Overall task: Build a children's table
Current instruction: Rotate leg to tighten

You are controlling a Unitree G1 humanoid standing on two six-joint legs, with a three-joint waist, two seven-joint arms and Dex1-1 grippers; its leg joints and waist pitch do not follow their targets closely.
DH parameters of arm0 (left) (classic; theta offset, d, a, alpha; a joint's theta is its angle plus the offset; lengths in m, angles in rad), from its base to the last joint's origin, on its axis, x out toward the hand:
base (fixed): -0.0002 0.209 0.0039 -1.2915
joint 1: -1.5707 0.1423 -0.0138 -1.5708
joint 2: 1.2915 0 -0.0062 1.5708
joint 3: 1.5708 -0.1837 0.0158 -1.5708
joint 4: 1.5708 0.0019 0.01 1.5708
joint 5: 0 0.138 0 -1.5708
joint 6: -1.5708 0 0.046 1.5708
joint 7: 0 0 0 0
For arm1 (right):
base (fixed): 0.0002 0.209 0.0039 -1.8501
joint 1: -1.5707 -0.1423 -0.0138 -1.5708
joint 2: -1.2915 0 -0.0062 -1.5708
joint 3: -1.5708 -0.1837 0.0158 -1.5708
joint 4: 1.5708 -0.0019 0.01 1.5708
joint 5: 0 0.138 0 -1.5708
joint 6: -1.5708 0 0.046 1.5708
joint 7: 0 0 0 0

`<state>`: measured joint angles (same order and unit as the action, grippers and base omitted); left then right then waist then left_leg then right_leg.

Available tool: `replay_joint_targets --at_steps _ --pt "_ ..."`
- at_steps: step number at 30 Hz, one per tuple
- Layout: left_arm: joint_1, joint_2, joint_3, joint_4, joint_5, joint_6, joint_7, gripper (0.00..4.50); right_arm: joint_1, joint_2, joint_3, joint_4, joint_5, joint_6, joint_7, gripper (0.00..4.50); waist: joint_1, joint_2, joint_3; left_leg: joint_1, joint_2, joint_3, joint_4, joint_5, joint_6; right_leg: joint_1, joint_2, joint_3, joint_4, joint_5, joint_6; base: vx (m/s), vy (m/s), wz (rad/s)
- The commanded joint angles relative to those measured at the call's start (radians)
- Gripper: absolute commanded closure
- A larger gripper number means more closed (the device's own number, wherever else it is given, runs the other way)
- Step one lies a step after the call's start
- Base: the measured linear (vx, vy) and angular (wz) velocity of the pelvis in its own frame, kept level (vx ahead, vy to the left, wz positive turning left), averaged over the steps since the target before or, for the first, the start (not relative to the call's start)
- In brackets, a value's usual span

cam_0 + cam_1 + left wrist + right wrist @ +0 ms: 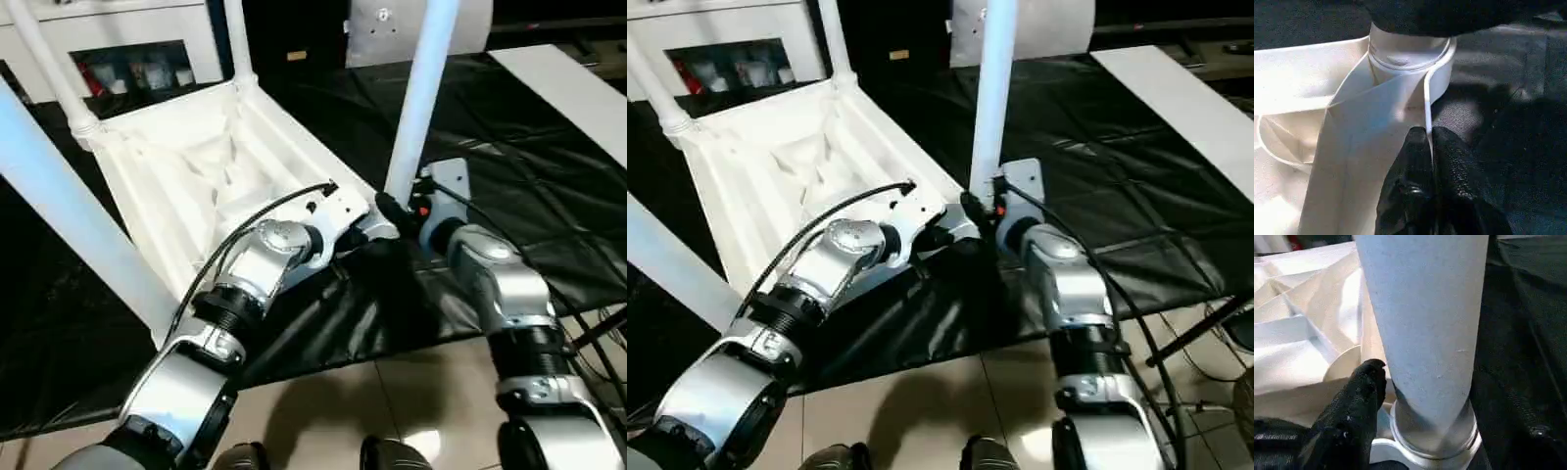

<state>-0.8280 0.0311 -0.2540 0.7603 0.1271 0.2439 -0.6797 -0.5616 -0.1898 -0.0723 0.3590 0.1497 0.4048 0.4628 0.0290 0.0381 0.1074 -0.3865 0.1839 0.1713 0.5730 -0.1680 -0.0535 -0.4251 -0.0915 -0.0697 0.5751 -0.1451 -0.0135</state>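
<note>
Children's table (196, 166): laid upside down on the black-covered bench (509, 166), ribbed underside exposed so legs can be socketed. Near-corner leg (421, 88) is seated upright in its socket (1410, 54). Left gripper (1431, 142): jaws pinched shut on the tabletop's thin rim beside that socket, apparently steadying it. Right gripper (397, 211): at the leg's base; jaws slightly open.

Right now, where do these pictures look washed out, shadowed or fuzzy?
Left eye view: the tabletop's ribbed underside glares white, losing rib detail. Right eye view: the robot's shadow falls on the pale floor tiles. Left wrist view: the black fingers are close and soft-edged. Right wrist view: the near table leg looks bluish and grainy.
</note>
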Motion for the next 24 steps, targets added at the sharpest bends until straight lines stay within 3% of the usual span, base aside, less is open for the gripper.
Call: replay_joint_targets --at_steps 1,8,9,12,16,24 --pt "0.006 0.003 -0.027 -0.035 -0.008 -0.04 -0.043 4.5 0.029 -0.006 0.038 -0.004 0.038 -0.003 0.098 1.23 0.009 -0.012 -0.077 0.007 0.029 -0.003 -0.055 -0.138 0.138 0.069 -0.05 0.035 -0.06 -0.153 -0.261 0.0 0.0 0.0" --pt "0.027 0.062 -0.03 -0.032 -0.01 -0.088 -0.119 4.5 0.086 -0.142 0.048 -0.051 0.06 -0.044 0.306 0.77 0.02 -0.014 -0.069 0.01 0.033 -0.003 -0.06 -0.193 0.128 0.065 -0.049 0.036 -0.067 -0.226 -0.25 0.0 0.0 0.0" --pt "0.032 0.08 -0.04 -0.03 -0.007 -0.121 -0.157 4.5 0.094 -0.164 0.045 -0.059 0.07 -0.048 0.347 0.5 0.022 -0.015 -0.067 0.01 0.032 -0.004 -0.061 -0.207 0.121 0.065 -0.05 0.035 -0.071 -0.258 -0.242 0.0 0.0 0.0" --pt "0.044 0.135 -0.083 -0.027 0.011 -0.174 -0.251 4.5 0.117 -0.237 0.065 -0.072 0.085 -0.079 0.458 0.45 0.025 -0.016 -0.068 0.01 0.034 -0.005 -0.062 -0.212 0.117 0.064 -0.051 0.036 -0.073 -0.285 -0.228 0.0 0.0 0.0" --pt "0.061 0.182 -0.123 -0.041 0.02 -0.218 -0.344 4.5 0.139 -0.289 0.067 -0.088 0.115 -0.082 0.554 0.04 0.032 -0.014 -0.07 0.01 0.037 -0.003 -0.06 -0.189 0.126 0.064 -0.051 0.037 -0.067 -0.245 -0.242 0.0 0.0 0.0" --pt "0.104 0.255 -0.177 -0.093 -0.008 -0.342 -0.545 4.5 0.166 -0.367 0.099 -0.094 0.116 -0.178 0.708 0.02 0.052 -0.014 -0.072 0.013 0.044 0.0 -0.059 -0.181 0.129 0.06 -0.054 0.039 -0.059 -0.218 -0.262 0.0 0.0 0.0"
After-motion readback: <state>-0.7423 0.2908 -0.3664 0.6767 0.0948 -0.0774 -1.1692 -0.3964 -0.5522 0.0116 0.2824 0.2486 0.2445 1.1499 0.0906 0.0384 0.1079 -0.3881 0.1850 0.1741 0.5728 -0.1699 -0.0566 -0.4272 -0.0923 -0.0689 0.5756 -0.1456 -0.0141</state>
